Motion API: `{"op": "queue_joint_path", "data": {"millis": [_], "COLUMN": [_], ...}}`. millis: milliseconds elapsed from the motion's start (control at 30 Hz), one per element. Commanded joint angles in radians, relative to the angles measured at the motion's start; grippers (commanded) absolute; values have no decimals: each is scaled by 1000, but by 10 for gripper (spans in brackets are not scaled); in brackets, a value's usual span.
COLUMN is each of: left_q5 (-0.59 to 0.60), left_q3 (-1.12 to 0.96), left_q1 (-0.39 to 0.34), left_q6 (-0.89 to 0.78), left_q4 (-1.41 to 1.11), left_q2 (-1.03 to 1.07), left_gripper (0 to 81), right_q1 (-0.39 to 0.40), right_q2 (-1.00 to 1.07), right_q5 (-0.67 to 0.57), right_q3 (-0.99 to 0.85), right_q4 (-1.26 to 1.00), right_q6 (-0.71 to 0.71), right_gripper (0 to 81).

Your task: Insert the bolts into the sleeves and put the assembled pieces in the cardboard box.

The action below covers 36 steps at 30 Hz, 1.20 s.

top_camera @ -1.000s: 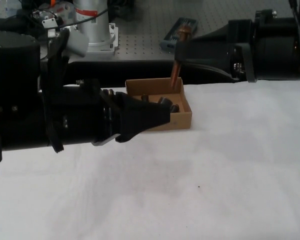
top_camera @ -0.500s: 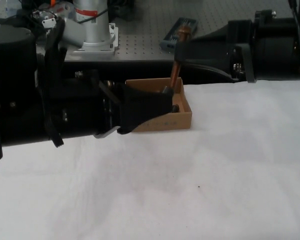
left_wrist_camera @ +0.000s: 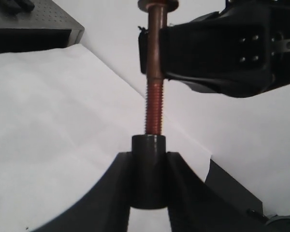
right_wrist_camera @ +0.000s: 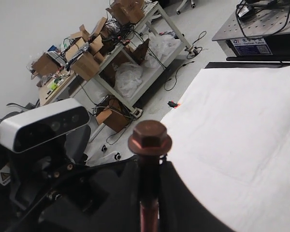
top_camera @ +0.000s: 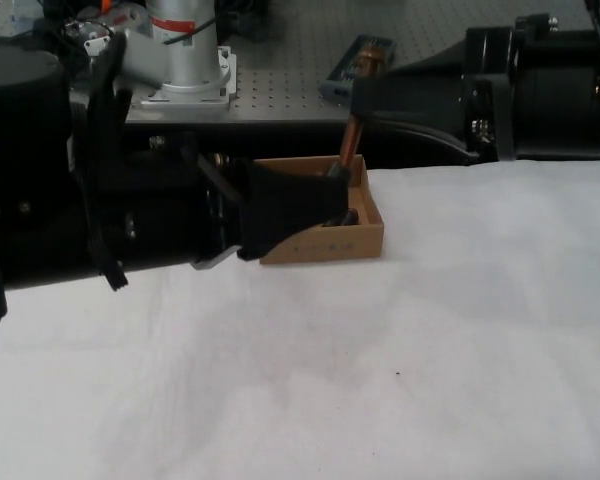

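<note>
Beyond the right gripper (right_wrist_camera: 149,191) stood a rack (right_wrist_camera: 117,84) with cartons (right_wrist_camera: 87,65), by a pale wall (right_wrist_camera: 29,24); cables (right_wrist_camera: 178,76) crossed the floor (right_wrist_camera: 205,17).

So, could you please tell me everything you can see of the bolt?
The bolt looks like copper-coloured metal: a hexagonal head with a flange, a smooth shank, then a threaded lower part. It stands upright, head up, clamped at the smooth shank by the right gripper. Its threaded tip meets the mouth of the dark sleeve, which the left gripper holds; how deep it sits inside cannot be told.
</note>
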Motion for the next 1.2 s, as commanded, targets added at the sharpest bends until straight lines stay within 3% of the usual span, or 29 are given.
{"op": "queue_joint_path", "data": {"millis": [0,733,867,1167], "left_q5": [-24,-176,-164,13], "left_q3": [-13,-13,-13,-13], "left_q1": [3,3,3,1], "left_q6": [-13,-33,-33,-3], "left_q4": [-40,-125,-138,-136], "left_q2": [-11,-11,-11,-11], "left_gripper": [6,6,6,6], "right_q1": [1,1,1,1], "right_q2": [1,1,1,1], "right_q5": [-38,-67,-67,-102], "right_q3": [-5,-5,-5,-5], "right_q4": [6,12,12,12], "right_q6": [1,68,68,59], "right_gripper": [29,29,29,29]}}
